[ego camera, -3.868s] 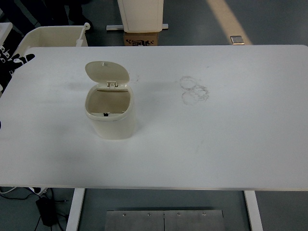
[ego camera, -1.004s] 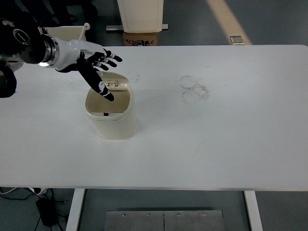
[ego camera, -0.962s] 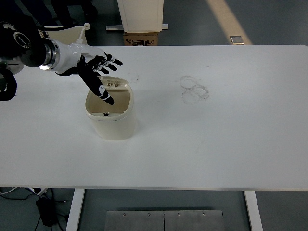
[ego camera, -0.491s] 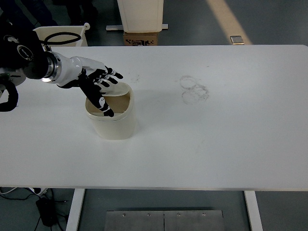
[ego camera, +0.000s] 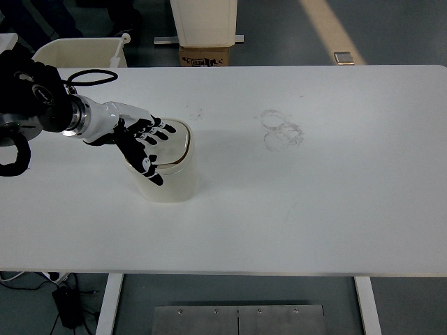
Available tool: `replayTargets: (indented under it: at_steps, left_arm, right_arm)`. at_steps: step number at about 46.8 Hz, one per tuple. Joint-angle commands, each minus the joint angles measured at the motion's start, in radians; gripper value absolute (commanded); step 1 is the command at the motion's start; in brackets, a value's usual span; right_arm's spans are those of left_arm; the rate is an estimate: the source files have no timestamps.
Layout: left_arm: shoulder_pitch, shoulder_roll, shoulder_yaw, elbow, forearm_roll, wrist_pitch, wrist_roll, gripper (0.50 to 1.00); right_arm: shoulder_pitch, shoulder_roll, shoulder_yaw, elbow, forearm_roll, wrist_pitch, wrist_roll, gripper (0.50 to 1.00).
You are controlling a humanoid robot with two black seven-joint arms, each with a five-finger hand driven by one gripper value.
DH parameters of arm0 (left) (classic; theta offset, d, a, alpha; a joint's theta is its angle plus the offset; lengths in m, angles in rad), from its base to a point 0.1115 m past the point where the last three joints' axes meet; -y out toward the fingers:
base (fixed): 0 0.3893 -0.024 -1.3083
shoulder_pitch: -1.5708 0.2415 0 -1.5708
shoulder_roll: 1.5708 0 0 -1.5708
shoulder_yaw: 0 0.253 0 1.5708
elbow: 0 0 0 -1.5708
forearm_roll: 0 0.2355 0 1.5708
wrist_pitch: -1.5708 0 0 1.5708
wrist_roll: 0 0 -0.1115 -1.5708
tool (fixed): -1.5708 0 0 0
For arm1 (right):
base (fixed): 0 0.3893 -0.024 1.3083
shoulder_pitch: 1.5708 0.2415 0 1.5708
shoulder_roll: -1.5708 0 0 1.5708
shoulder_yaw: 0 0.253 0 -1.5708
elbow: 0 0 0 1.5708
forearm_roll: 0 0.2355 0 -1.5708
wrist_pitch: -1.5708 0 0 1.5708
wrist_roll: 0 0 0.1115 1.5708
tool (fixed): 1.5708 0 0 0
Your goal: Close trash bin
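A small cream trash bin (ego camera: pixel 170 180) stands on the white table (ego camera: pixel 314 195), left of the middle. Its lid (ego camera: pixel 176 142) is nearly shut, with a narrow gap still open at the front. My left hand (ego camera: pixel 143 143) comes in from the left edge and rests on top of the lid with its fingers (ego camera: pixel 159 130) spread flat and its thumb (ego camera: pixel 150 171) down over the bin's front left rim. It grasps nothing. The right arm is out of view.
A cream plastic crate (ego camera: pixel 80 51) stands off the table's far left corner. A white cabinet base (ego camera: pixel 204 21) and a cardboard box (ego camera: pixel 205 56) stand beyond the far edge. Faint ring marks (ego camera: pixel 281 130) show on the table.
The left hand has come down and toward me, pressing the lid from half raised to nearly shut. Earlier the lid stood fully open with no hand near it.
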Motion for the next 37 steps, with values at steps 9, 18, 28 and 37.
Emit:
replayTargets:
  at_steps: [9, 18, 28, 37]
  left_arm:
    - [0.024, 0.000, -0.001, 0.000, 0.000, 0.003, -0.001, 1.000]
    - [0.027, 0.000, -0.001, 0.000, 0.000, 0.008, -0.001, 1.000]
    - [0.027, 0.000, -0.001, 0.000, 0.000, 0.011, -0.001, 1.000]
    - [0.014, 0.009, -0.002, 0.000, 0.000, 0.008, -0.001, 1.000]
  right_arm:
    - [-0.001, 0.000, 0.000, 0.000, 0.000, 0.000, 0.000, 0.991]
    - [0.001, 0.000, 0.000, 0.000, 0.000, 0.000, 0.002, 0.991]
    - [-0.001, 0.000, 0.000, 0.000, 0.000, 0.000, 0.000, 0.991]
    - [-0.001, 0.000, 0.000, 0.000, 0.002, 0.000, 0.000, 0.991]
